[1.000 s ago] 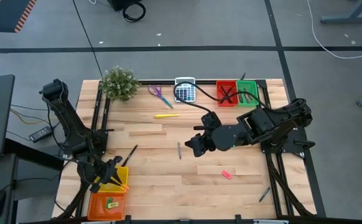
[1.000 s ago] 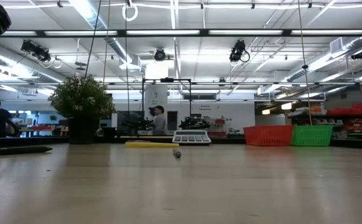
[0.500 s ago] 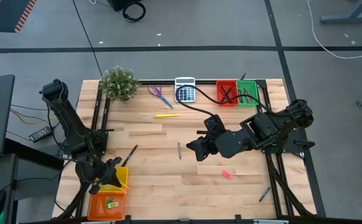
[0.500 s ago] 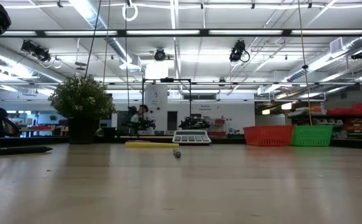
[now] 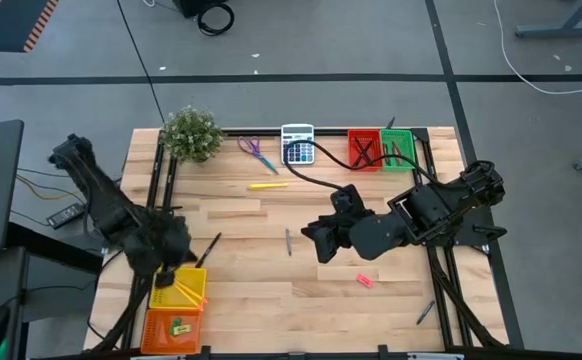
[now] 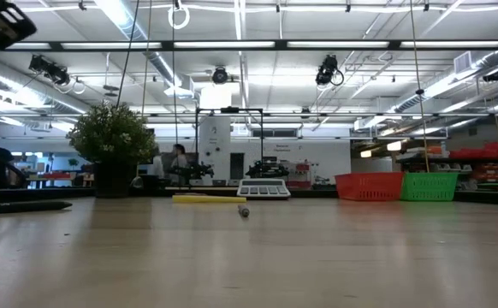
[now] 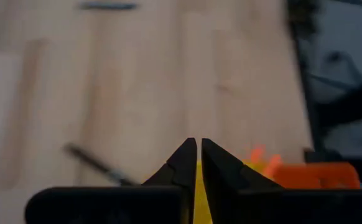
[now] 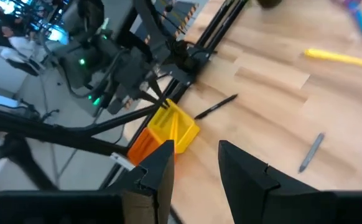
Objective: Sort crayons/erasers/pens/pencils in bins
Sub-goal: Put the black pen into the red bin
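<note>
Grippers over wooden table [image 5: 261, 215]
Left gripper [image 7: 198, 163] together, seemingly above yellow mesh bin [image 5: 183, 286] at seven o'clock; right gripper [image 8: 196, 163] apart, empty, mid-table.

A robotics lab in a large open industrial hall

The low view looks across the wooden table [image 6: 249, 257] into a wide room with an exposed ceiling — fluorescent strip lights [image 6: 317, 44], ducts, cameras [image 6: 328, 70] hung from rails — with workbenches and people [image 6: 176, 162] at the back. From above, grey concrete floor [image 5: 321, 40] with dark tape lines, loose cables [image 5: 541, 70], and two arms on black frames — a test rig.
</note>
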You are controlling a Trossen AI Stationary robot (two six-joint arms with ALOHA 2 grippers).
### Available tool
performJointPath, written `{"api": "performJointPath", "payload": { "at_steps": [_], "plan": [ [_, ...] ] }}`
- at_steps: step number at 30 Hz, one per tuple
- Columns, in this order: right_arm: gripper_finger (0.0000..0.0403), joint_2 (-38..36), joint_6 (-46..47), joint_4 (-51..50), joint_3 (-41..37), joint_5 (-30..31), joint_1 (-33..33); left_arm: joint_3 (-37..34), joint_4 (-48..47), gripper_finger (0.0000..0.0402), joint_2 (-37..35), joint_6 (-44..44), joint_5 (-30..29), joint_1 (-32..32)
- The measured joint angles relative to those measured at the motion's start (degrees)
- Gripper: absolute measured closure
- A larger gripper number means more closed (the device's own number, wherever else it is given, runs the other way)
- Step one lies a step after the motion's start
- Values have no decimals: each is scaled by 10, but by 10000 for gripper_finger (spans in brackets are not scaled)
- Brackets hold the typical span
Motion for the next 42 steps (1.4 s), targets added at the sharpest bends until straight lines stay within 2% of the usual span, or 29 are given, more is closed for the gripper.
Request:
{"api": "performJointPath", "payload": {
  "at_steps": [3,8,15,19,24,30,42],
  "plan": [
    [272,0,-25,-9,0,24,0,18,-46,361,0,-52,7,58],
    [272,0,-99,-25,0,60,-8,13,-45,324,13,-111,70,167],
    [272,-11,-232,-56,1,18,-55,13,-45,245,73,-123,144,310],
    [272,-28,-280,-92,1,2,-83,12,-52,225,135,-96,204,374],
    [272,-57,-372,-95,1,-32,-113,12,-45,228,196,-98,217,414],
    [272,-92,-450,-106,1,-73,-148,12,-9,240,229,-133,218,437],
    [272,-125,-489,-110,1,-74,-223,12,-1,249,289,-57,237,489]
  ]
}}
